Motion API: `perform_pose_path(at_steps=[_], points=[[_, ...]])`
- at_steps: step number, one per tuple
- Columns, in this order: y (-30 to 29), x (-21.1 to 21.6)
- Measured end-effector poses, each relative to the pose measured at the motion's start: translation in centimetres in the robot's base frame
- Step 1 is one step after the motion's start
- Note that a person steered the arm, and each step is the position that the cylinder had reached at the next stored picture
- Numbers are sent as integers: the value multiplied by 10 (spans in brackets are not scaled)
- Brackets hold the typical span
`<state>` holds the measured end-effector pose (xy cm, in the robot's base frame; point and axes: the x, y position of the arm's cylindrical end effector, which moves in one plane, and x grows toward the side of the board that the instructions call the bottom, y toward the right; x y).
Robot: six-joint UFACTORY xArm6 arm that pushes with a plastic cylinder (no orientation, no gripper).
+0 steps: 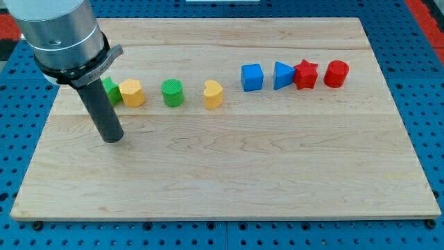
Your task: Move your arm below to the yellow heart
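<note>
The yellow heart [214, 94] lies on the wooden board [229, 173], near the middle of a row of blocks. My tip [112, 138] rests on the board at the view's left, well to the left of the heart and lower than it. It stands just below a green block [111, 91], which the rod partly hides, and a yellow block [132, 92]. It touches no block.
A green cylinder [173, 93] sits between the yellow block and the heart. To the heart's right stand a blue cube [252, 77], a blue triangle [283, 75], a red star [305, 74] and a red cylinder [336, 73].
</note>
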<state>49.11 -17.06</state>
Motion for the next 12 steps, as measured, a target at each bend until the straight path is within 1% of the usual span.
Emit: perform_pose_path(at_steps=[3,7,8,9,10,12], points=[[38,0],[40,0],[62,9],[120,9],[153,9],[180,9]])
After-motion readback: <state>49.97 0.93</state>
